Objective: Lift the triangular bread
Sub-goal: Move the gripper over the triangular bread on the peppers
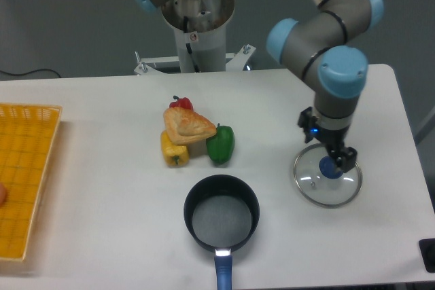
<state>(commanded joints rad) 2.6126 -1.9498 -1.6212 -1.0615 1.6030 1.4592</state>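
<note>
Bread first: the golden-brown, rounded-triangle puffed pastry (187,125) sits near the middle of my white table (102,168), propped on top of a cluster of peppers; it rests on the small yellow bell pepper (174,151) at its lower left, the glossy green bell pepper (221,144) touches its right corner, and a red pepper (181,104) peeks out just behind its top edge.

My grey-and-blue arm (326,52) reaches in from the upper right, well apart from the bread; its black two-finger gripper (332,162) points down over the round glass lid with a blue knob (327,183), which lies flat on the table near the right edge; the fingers stand well above the knob, but I cannot tell from this view whether they are wide or closed.

Below the peppers stands a round black saucepan (222,212), its blue handle pointing toward the front edge; on the far left lies a yellow woven tray (27,168), cut off by the picture's edge, with something small and orange barely showing at its left side.
</note>
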